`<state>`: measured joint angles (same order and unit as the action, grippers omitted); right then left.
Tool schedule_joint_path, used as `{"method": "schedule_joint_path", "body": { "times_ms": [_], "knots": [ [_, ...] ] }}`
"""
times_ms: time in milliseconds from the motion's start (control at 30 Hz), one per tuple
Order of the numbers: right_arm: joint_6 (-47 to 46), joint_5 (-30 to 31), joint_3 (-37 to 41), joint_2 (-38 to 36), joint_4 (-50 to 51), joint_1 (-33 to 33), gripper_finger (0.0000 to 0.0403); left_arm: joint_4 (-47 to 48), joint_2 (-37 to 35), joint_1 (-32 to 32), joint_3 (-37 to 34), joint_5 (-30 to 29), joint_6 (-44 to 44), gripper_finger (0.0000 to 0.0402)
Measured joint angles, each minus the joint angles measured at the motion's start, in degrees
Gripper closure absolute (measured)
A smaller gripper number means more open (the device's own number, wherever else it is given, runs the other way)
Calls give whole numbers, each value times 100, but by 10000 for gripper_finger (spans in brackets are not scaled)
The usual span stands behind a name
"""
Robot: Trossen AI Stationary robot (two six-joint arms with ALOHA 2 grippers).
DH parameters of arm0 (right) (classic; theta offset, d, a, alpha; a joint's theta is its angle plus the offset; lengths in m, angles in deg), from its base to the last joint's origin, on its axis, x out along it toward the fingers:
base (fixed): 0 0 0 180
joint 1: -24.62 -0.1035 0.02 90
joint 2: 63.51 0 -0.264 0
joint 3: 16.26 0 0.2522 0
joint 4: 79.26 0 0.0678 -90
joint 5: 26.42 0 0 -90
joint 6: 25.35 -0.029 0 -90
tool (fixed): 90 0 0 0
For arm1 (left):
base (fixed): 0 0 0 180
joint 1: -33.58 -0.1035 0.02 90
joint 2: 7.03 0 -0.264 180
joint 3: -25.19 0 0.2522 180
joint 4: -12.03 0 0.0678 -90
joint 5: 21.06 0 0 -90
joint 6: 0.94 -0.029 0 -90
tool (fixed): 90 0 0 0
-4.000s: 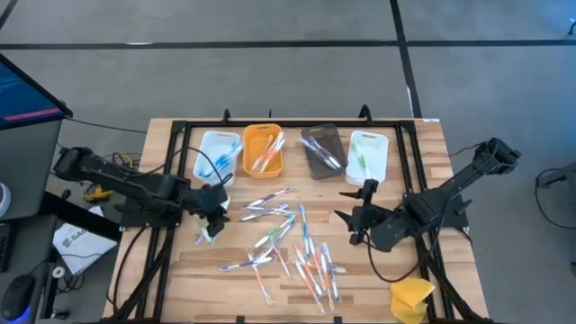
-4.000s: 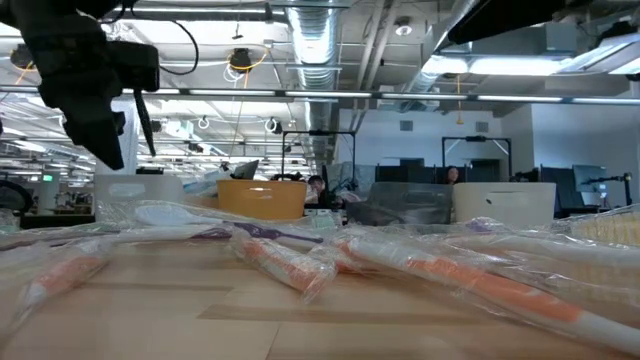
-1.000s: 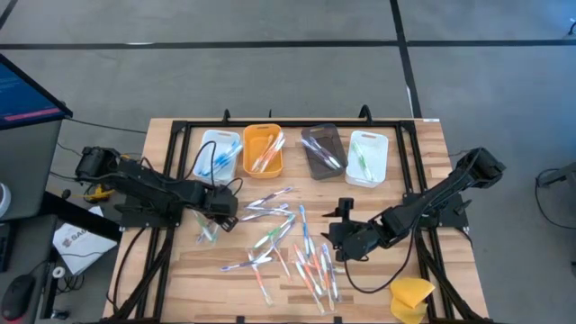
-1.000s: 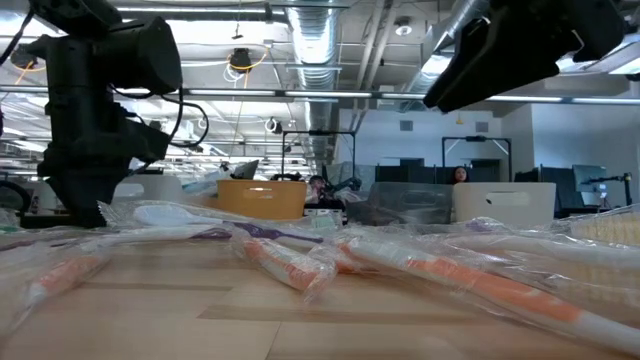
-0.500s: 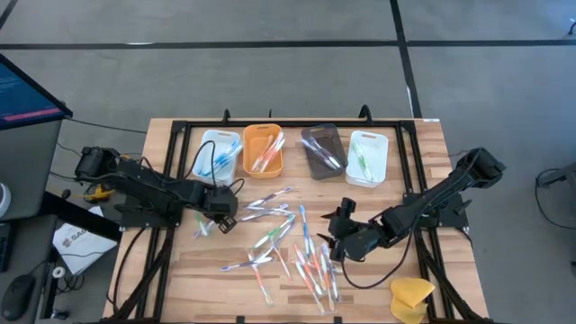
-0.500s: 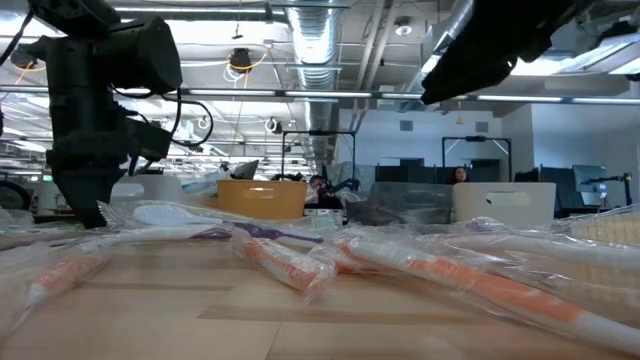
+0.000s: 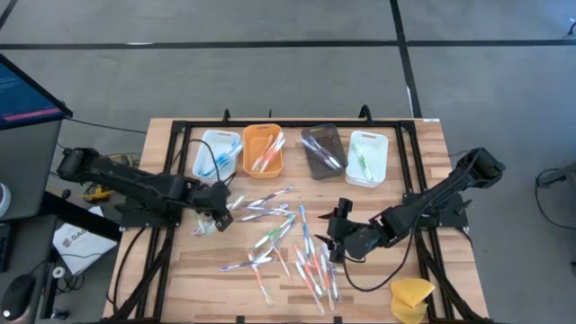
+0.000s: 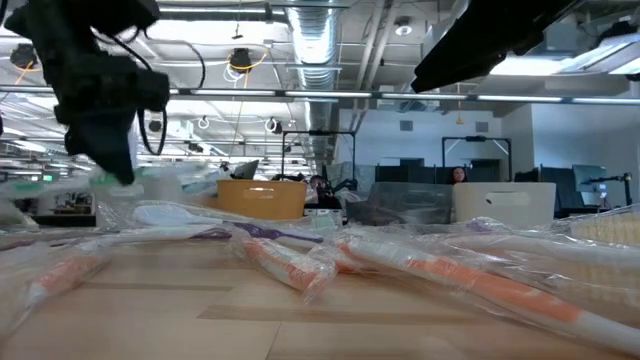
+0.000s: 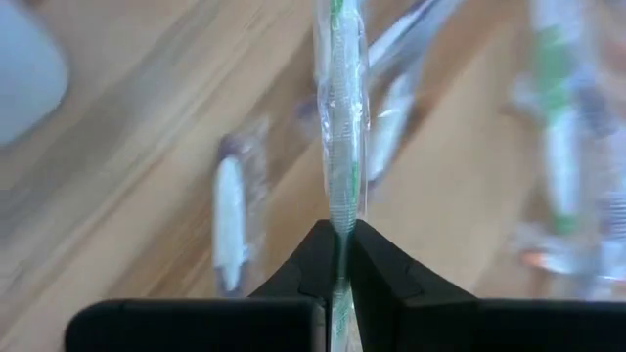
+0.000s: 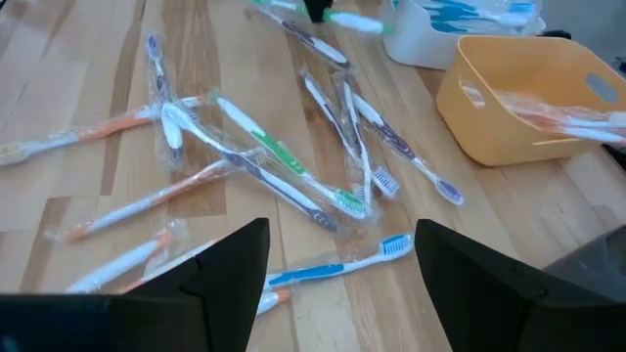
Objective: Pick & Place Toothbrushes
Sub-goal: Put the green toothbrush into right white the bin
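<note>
The left gripper [image 9: 337,256] pinches a wrapped green toothbrush [image 9: 339,127] between closed fingers, lifted above the table [image 7: 207,265]. The right gripper [image 10: 337,256] hovers spread wide, empty, with the loose toothbrushes [image 10: 284,161] scattered just ahead of it.

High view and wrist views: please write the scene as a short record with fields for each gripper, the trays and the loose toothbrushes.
left gripper: shut on green wrapped toothbrush, left of the pile
right gripper: open, holding nothing, at the pile's right edge
trays: white tray, orange tray, brown tray, second white tray, in a row, each holding toothbrushes
loose toothbrushes: scattered on wooden table
</note>
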<state>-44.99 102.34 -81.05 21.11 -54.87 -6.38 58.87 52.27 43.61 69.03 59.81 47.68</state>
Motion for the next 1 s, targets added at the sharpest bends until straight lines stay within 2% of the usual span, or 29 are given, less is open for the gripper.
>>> {"method": "schedule_joint_path", "body": {
  "times_ms": [200, 433, 700, 1000],
  "knots": [
    [11, 1, 0, 0, -52, 0, 150, -797, -564, 227, 7, -117, -401, 390],
    [11, 1, 0, 0, -148, 7, 150, -1568, -669, 360, 13, -143, -955, 390],
    [59, 10, 0, 0, -487, 19, 150, -2604, -498, 555, 13, -465, -2093, 390],
    [513, 23, 0, 0, -1964, 247, 150, -4520, 242, 752, 13, -480, -3658, 390]
  ]
}}
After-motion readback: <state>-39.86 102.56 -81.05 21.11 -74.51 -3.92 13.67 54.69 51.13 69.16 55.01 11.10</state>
